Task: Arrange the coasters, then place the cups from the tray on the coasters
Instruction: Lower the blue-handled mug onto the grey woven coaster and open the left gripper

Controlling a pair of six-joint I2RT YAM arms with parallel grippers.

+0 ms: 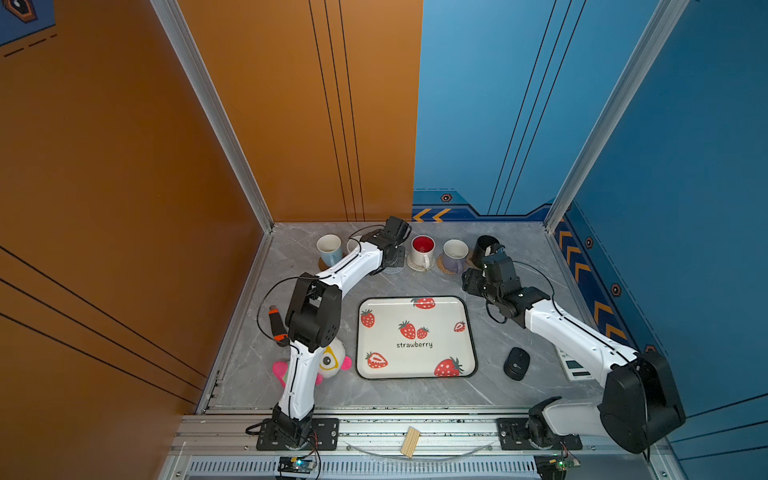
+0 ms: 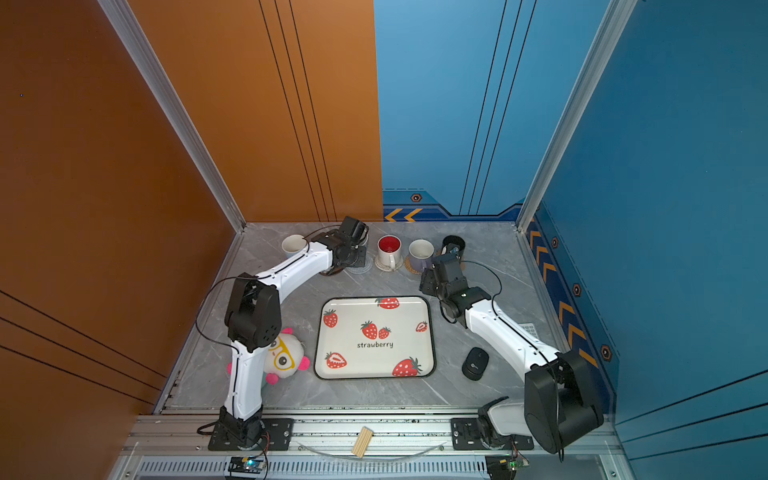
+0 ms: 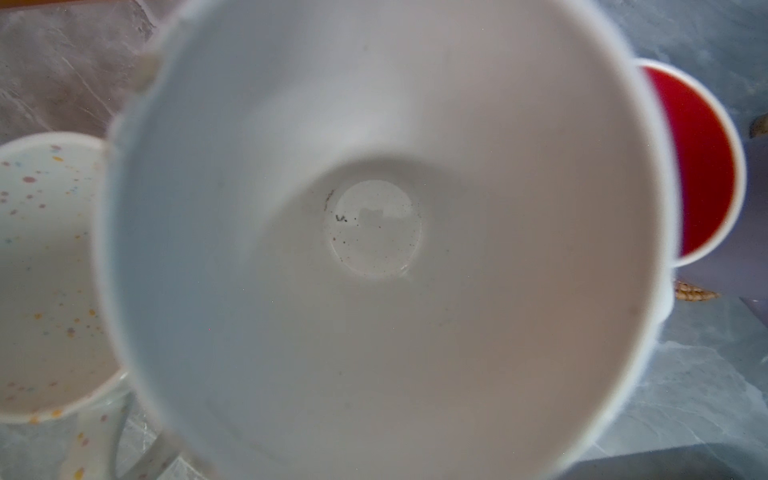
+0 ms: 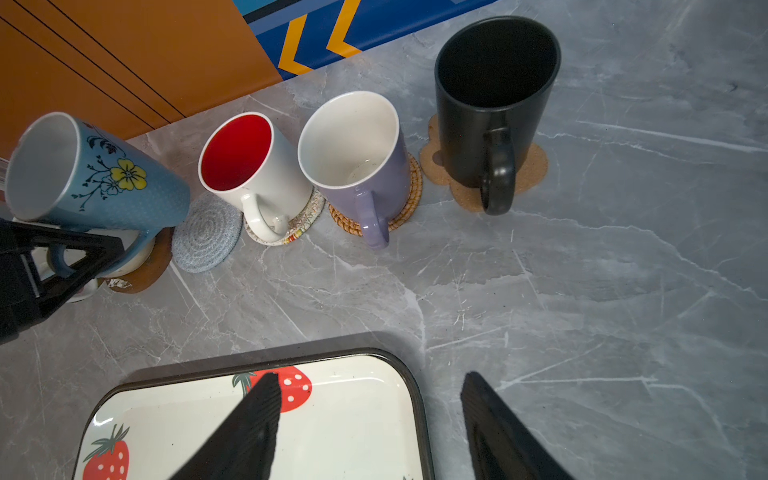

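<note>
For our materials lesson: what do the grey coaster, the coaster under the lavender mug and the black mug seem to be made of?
Grey coaster: likely cotton rope, matte; coiled spiral weave shows.
Tan woven coaster: probably rattan, slightly glossy; wound strands.
Black mug: looks ceramic, matte; no sharp glare.

A white and pink plush [image 1: 332, 359] with yellow glasses is lying at the front left of the grey marbled tabletop [image 1: 415, 395], and a black and orange tool [image 1: 276, 324] is lying just behind it. A black mouse [image 1: 516, 363] is sitting at front right, with a white scale [image 1: 575, 368] showing beside it. A ribbed wood block [image 1: 410, 441] is resting on the metal rail [image 1: 374, 432] in front.
</note>
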